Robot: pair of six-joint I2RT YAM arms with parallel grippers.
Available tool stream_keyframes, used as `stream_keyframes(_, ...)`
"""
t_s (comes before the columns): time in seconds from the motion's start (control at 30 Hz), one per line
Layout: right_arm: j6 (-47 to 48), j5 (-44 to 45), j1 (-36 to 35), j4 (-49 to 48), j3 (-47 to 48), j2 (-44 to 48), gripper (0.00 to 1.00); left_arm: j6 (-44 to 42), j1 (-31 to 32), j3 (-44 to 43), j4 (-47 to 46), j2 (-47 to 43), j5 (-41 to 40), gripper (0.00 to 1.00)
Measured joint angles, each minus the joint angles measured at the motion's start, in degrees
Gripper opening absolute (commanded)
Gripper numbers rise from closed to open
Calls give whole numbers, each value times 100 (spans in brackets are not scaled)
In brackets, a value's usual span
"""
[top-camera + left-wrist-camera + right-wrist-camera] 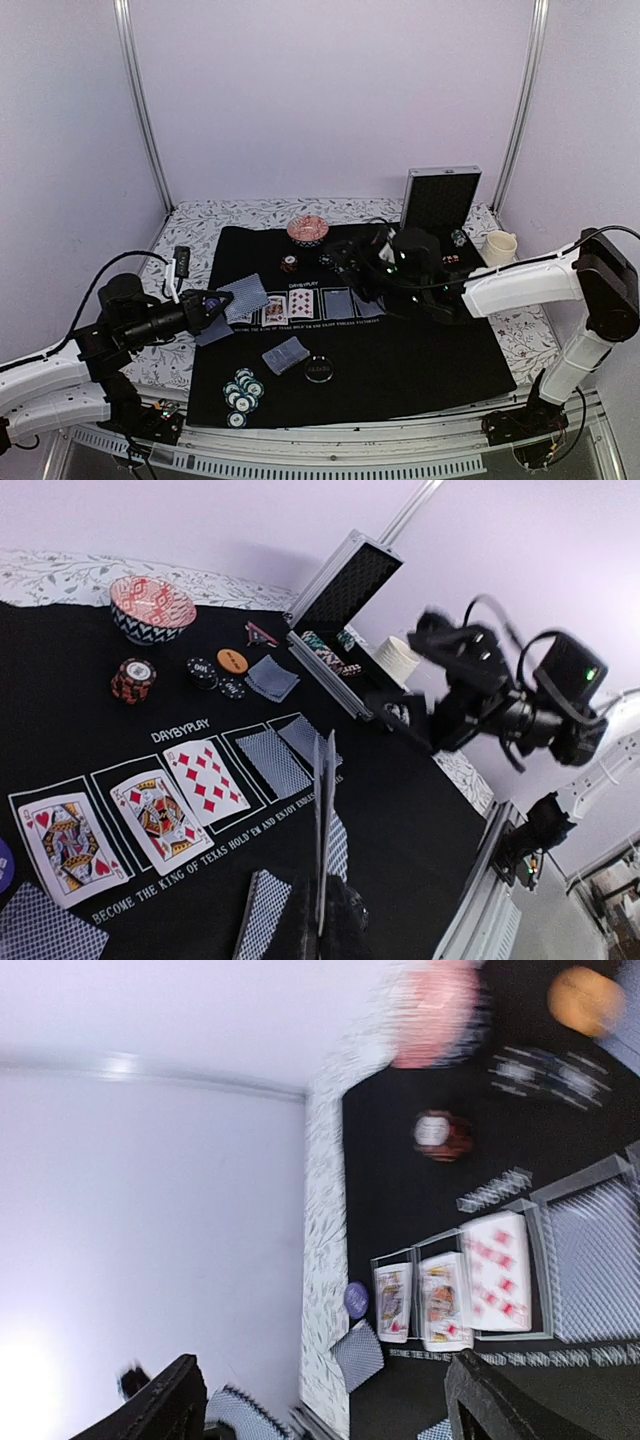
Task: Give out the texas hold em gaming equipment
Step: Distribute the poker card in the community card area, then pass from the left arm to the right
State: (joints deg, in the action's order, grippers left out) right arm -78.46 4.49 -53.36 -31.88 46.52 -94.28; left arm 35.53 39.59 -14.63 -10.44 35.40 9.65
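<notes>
The board looks laid out. On the large black mat with white rectangles (420, 350), three face-up playing cards (150, 815) and two face-down blue-grey-backed cards (272, 760) fill the row. So I'd say the dealing to the seats is in hand.

The left hand (325, 920) is clamped on a blue-grey-backed playing card (322, 800), held edge-on above the mat's near-left part. I can't tell if it's more than one.

The right hand (325, 1390) hovers over the row, fingers spread wide, with nothing between them.

Next, the left hand probably needs to tip its card flat, set it apart from the others, then let go.
</notes>
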Motion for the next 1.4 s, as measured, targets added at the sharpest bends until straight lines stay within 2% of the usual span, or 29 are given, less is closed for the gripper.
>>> stream_keyframes(0.1, 2474, -793, -385, 804, 1982, -245, 88, -105, -2, 0, -140, -146, 214, 0)
stream_keyframes(0.2, 4186, -1460, -802, 1261, 3274, -446, 87, -136, -2, 4, -457, -393, 501, 0)
stream_keyframes(0.37, 5528, -2262, -1088, 1620, 3512, -688, 83, -9, -2, 175, -1104, -859, 796, 0)
stream_keyframes(0.53, 5930, -2697, -975, 1908, 3309, -1049, 72, 269, -2, 424, -1532, -994, 927, 0)
stream_keyframes(0.57, 5967, -2756, -962, 1932, 3298, -1082, 66, 328, -2, 472, -1615, -988, 949, 0)
stream_keyframes(0.77, 6024, -3008, -960, 1888, 3134, -1099, 11, 522, -2, 568, -1930, -846, 1051, 0)
stream_keyframes(0.8, 6041, -3038, -962, 1860, 3097, -1099, 5, 527, -2, 568, -1932, -811, 1051, 0)
stream_keyframes(0.87, 6037, -3067, -962, 1858, 3038, -1099, 3, 529, -2, 568, -1926, -737, 1047, 0)
stream_keyframes(0.9, 6011, -3073, -962, 1858, 3021, -1099, 2, 529, -2, 568, -1912, -706, 1043, 6)
stream_keyframes(0.97, 5987, -3060, -953, 1904, 3008, -1095, 2, 511, -11, 549, -1821, -627, 986, 45)
stream_keyframes(1.0, 5947, -3049, -935, 1958, 3005, -1095, 2, 490, -13, 498, -1679, -579, 920, 61)
stream_keyframes(1.03, 5893, -3032, -918, 2039, 3005, -1093, 2, 463, -13, 444, -1517, -535, 855, 72)
stream_keyframes(1.07, 5821, -3003, -896, 2162, 3008, -1088, 2, 450, -11, 354, -1259, -485, 723, 79)
stream_keyframes(1.13, 5643, -2916, -833, 2544, 3032, -1091, 2, 400, -13, 173, -699, -415, 317, 86)
stream_keyframes(1.23, 5292, -2865, -704, 3174, 3042, -1115, 2, 315, -13, -7, 133, -422, -319, 92)
stream_keyframes(1.4, 4701, -3010, -599, 3663, 2920, -1325, 2, 234, -13, -39, 813, -688, -973, 93)
